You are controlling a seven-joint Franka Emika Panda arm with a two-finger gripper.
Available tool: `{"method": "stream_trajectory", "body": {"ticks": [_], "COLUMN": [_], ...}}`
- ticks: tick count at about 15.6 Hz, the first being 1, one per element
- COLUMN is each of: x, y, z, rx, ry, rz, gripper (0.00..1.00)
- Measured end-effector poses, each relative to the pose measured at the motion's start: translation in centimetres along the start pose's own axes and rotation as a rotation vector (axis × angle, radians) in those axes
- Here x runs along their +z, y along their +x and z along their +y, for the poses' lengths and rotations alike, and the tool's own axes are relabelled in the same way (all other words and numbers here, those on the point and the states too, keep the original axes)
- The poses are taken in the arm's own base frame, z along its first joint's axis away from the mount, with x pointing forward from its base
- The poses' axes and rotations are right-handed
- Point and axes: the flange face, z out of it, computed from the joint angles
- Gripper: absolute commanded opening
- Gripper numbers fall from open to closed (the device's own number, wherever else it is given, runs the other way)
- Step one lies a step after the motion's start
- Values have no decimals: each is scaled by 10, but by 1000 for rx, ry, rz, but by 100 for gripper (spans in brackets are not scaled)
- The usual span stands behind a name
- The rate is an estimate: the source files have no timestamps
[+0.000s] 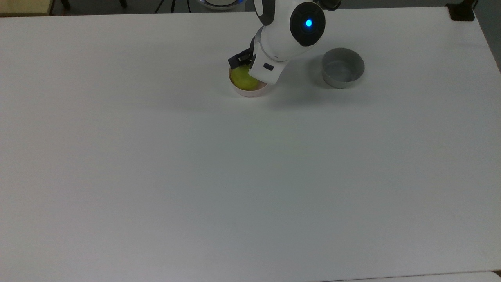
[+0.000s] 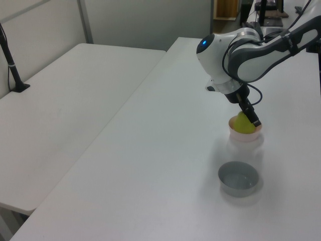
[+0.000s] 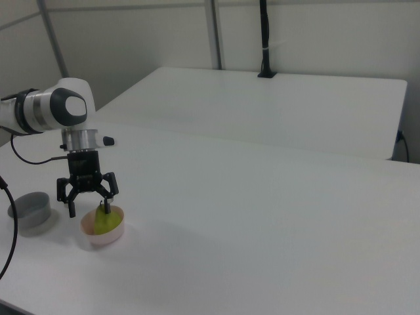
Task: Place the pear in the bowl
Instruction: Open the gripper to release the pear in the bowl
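The yellow-green pear [image 1: 242, 78] [image 2: 242, 124] [image 3: 102, 221] lies inside the pale pink bowl [image 1: 250, 93] [image 2: 245, 137] [image 3: 98, 239], near the table's far edge in the top view. My gripper [image 1: 245, 66] [image 2: 250, 117] [image 3: 89, 209] hangs tilted over the bowl, open. In the right view its two black fingers [image 3: 71, 209] are spread wide, one outside the bowl's left rim and one close over the pear's top. The white hand hides part of the bowl in the top view.
A grey straight-sided bowl [image 1: 343, 72] [image 2: 238, 179] [image 3: 29, 211] stands empty to the right of the pink one in the top view. The white table [image 1: 235, 176] stretches wide in front. A second white table [image 2: 65, 115] adjoins it.
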Motion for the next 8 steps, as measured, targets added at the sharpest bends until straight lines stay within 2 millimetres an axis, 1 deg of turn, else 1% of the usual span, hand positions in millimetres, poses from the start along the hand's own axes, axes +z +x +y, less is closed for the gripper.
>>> {"method": "stream_trajectory", "body": {"ticks": [6,8], "x": [-2,-16], "y": [0,-5], "z": [0,1], "rx": [0,4], "ry": [-1,-2], "rz": [3,31], "gripper": [100,100]}}
